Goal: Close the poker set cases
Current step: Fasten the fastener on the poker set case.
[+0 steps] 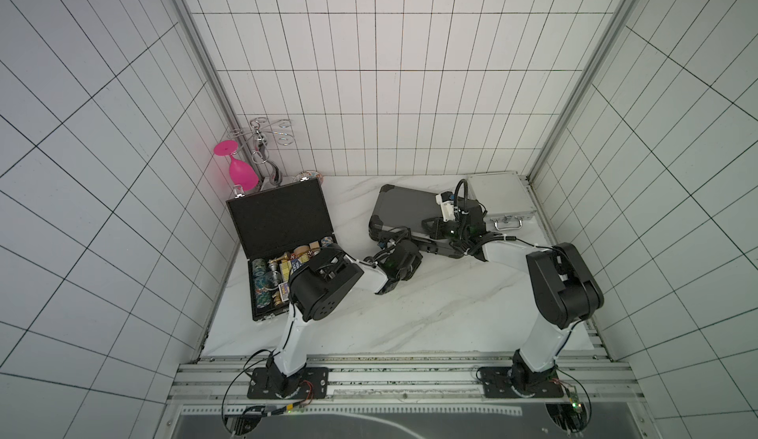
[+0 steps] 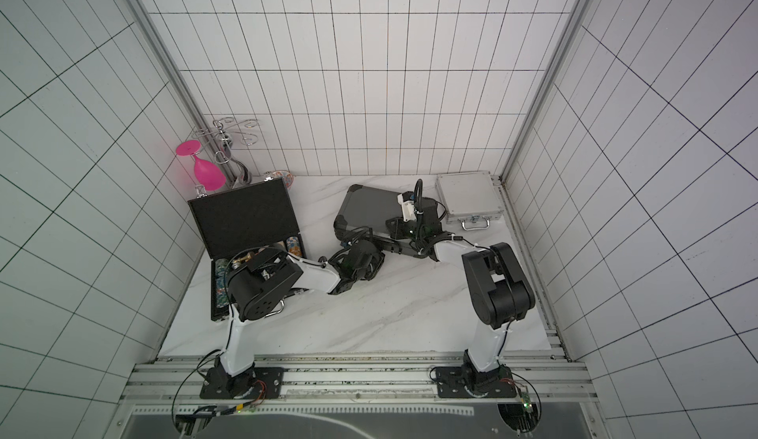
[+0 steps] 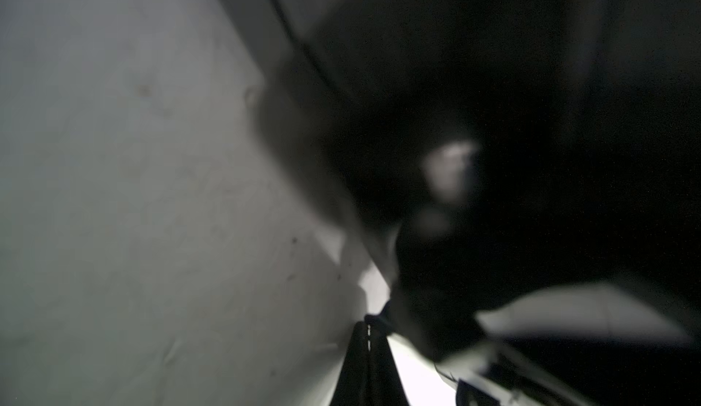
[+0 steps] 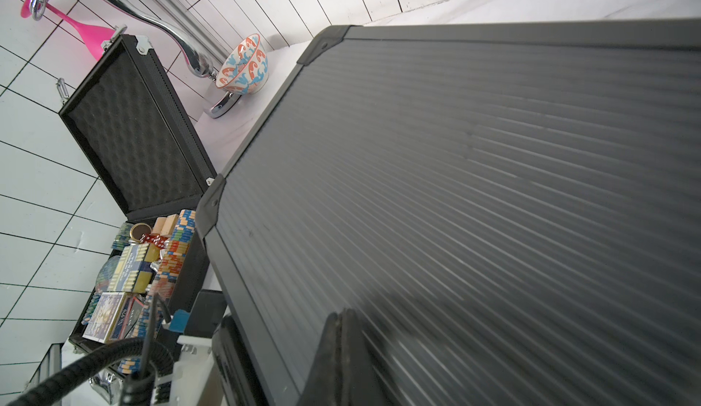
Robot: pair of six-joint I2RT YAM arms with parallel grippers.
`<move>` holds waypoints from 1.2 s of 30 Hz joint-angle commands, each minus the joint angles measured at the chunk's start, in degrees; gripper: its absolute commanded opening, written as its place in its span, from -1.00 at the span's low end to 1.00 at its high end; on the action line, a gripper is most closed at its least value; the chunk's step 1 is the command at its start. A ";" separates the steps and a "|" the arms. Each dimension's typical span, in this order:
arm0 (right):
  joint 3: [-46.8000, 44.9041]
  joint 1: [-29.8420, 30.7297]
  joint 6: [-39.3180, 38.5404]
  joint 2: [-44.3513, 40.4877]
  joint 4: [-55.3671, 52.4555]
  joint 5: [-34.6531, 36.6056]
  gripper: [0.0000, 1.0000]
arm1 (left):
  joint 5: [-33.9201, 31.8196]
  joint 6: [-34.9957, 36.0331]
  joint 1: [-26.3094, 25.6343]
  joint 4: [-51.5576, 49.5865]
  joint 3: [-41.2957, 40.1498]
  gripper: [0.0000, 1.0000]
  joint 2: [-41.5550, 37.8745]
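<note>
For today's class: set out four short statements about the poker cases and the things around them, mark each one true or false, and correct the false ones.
1. The black case stands open with chips inside. True.
2. The silver case has its lid up. False: its lid is down.
3. The pink glass stands upright. False: it hangs upside down from the chrome rack.
4. The right end effector is shut, over the lid of the dark grey case. True.
</note>
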 commanded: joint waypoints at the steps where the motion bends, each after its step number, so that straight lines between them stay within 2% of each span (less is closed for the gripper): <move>1: -8.03 -0.76 0.56 7.66 -19.08 1.54 -0.95 | -2.27 2.15 1.89 -14.69 2.47 -1.00 2.75; 6: -8.45 -1.50 0.12 7.83 -18.85 1.29 -0.95 | -4.26 2.57 1.73 -9.91 -2.53 -1.00 -1.04; 12: -8.36 -2.15 -0.06 7.83 -18.80 1.16 -0.95 | -2.38 1.70 3.05 4.10 -13.43 -1.00 -7.14; 13: -8.32 -2.16 -0.06 7.83 -18.83 1.11 -0.95 | -1.59 2.89 3.63 8.48 -14.51 -1.00 -6.67; 16: -8.23 -2.16 0.12 7.92 -18.78 1.17 -0.95 | 8.07 4.04 6.24 22.19 -13.33 -1.00 -0.52; 18: -8.14 -2.16 0.12 7.93 -18.94 1.30 -0.95 | 10.37 2.23 6.34 28.20 -12.72 -1.00 2.60; 19: -8.06 -2.16 0.12 7.93 -19.12 1.39 -0.95 | 10.42 2.58 6.18 29.38 -12.54 -1.00 3.11; 23: -7.88 -2.15 -0.14 7.90 -19.59 1.83 -0.95 | 8.46 5.38 5.35 23.81 -12.03 -1.00 1.60; 26: -7.81 -2.15 -0.06 8.43 -19.56 1.75 -0.95 | 9.49 6.73 5.00 23.78 -11.81 -1.00 1.33; 29: -7.44 -2.16 -0.06 9.10 -19.54 1.76 -0.95 | 8.67 6.14 4.34 28.89 -13.89 -1.00 2.10; 32: -7.30 -2.18 -0.14 9.38 -19.52 1.80 -0.95 | 8.04 1.29 4.53 38.14 -15.85 -1.00 6.03; 34: -7.36 -2.17 -0.30 9.34 -19.60 1.83 -0.95 | 7.58 0.26 4.40 38.95 -15.35 -1.00 7.36; 36: -7.43 -2.15 -0.45 9.31 -19.79 1.96 -0.95 | 6.96 1.46 4.07 35.65 -13.72 -1.00 7.16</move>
